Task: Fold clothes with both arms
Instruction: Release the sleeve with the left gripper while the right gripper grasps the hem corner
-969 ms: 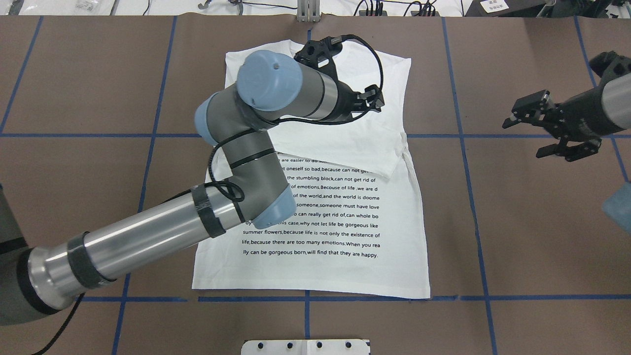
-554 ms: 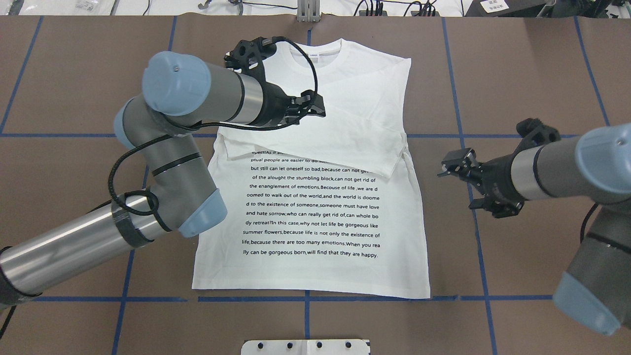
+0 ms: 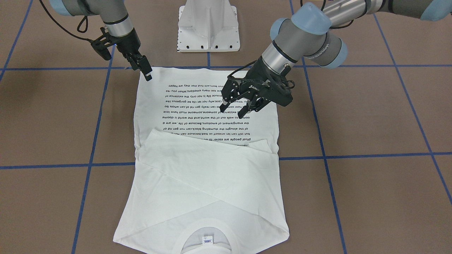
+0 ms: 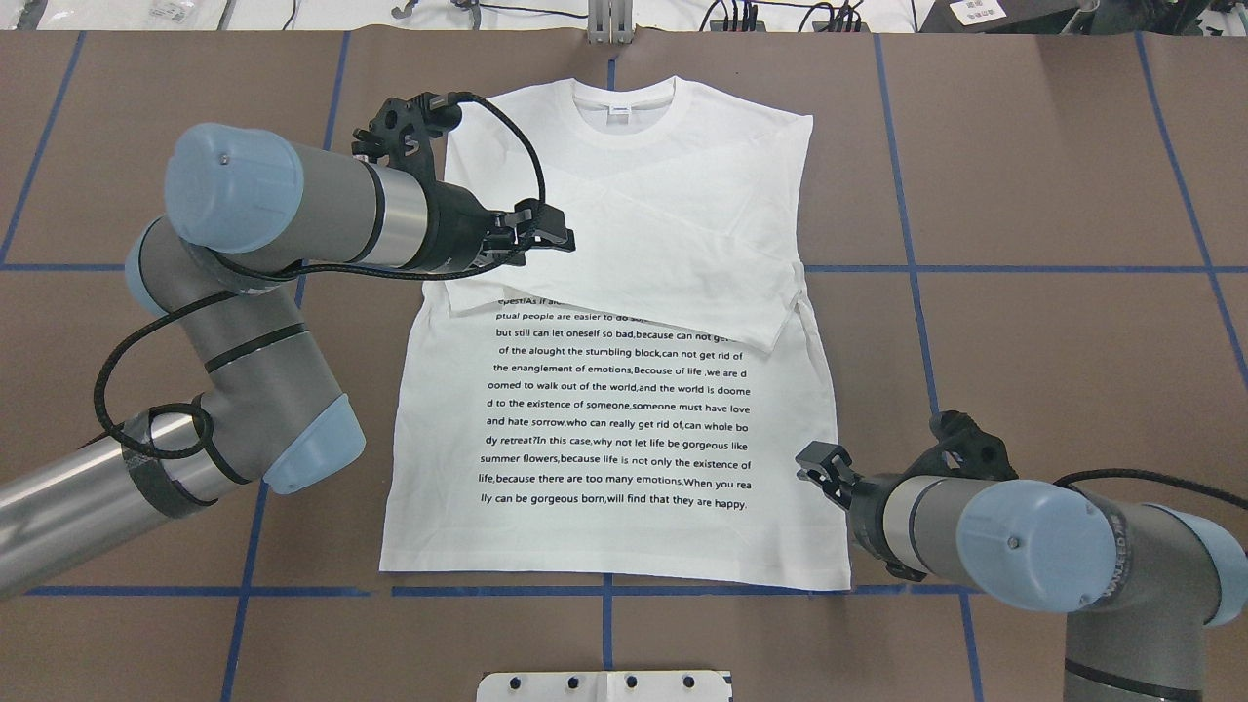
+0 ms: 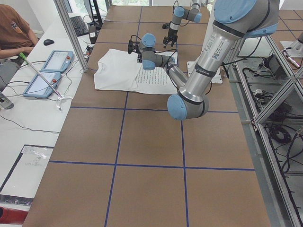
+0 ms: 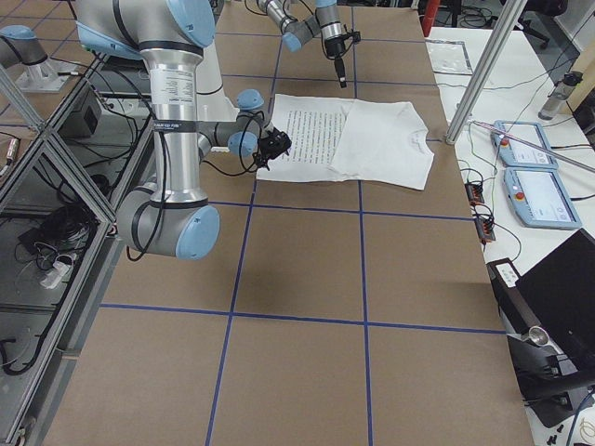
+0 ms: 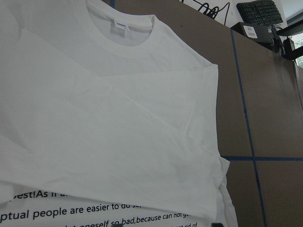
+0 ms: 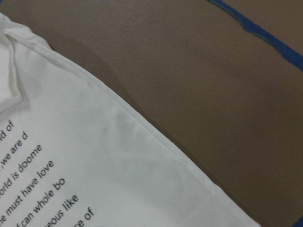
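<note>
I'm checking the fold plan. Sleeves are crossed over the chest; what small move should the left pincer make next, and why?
Probably swing the left pincer to the T-shirt's left hem corner. It hangs open above the shirt, holding nothing, while the right pincer sits near the other hem corner, so both could lift the hem together.

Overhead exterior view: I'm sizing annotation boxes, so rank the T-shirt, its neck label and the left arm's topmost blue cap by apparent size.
1. T-shirt
2. blue cap, which looks bigger because it is raised nearer the camera
3. neck label
</note>
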You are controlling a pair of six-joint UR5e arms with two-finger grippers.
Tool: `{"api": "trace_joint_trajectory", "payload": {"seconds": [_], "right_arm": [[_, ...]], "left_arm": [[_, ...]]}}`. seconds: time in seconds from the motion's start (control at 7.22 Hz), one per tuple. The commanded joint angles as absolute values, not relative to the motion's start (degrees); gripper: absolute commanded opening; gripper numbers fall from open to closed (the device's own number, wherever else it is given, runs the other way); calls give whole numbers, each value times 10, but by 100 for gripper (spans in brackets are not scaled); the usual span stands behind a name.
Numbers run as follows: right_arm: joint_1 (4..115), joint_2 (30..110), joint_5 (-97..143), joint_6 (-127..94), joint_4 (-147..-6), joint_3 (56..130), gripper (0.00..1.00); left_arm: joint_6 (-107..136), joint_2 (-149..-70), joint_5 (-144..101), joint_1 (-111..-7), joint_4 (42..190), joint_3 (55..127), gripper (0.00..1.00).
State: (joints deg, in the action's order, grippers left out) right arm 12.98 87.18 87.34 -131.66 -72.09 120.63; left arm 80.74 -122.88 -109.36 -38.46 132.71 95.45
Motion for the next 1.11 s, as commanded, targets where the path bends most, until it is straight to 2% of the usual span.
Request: {"api": "trace_joint_trajectory", "payload": {"seconds": [0.0, 0.42, 0.55, 0.69, 0.83, 0.97], "right_arm": [[99, 875, 864, -1357, -728, 1189, 98], [81, 876, 868, -1361, -729, 1182, 95], [77, 877, 868, -1362, -736, 1177, 87], [75, 877, 868, -1362, -738, 1177, 75], [75, 877, 868, -1363, -738, 1179, 51], [76, 877, 872, -1363, -738, 1184, 5]], "left_arm": [[808, -1222, -1092, -384, 1327, 955, 70], [809, -1221, -1092, -384, 1328, 955, 70], [809, -1221, -1092, -382, 1328, 955, 71], [811, -1221, -1091, -381, 1328, 955, 71], [812, -1221, -1091, -381, 1328, 955, 72], [812, -1221, -1091, -381, 1329, 955, 72]]}}
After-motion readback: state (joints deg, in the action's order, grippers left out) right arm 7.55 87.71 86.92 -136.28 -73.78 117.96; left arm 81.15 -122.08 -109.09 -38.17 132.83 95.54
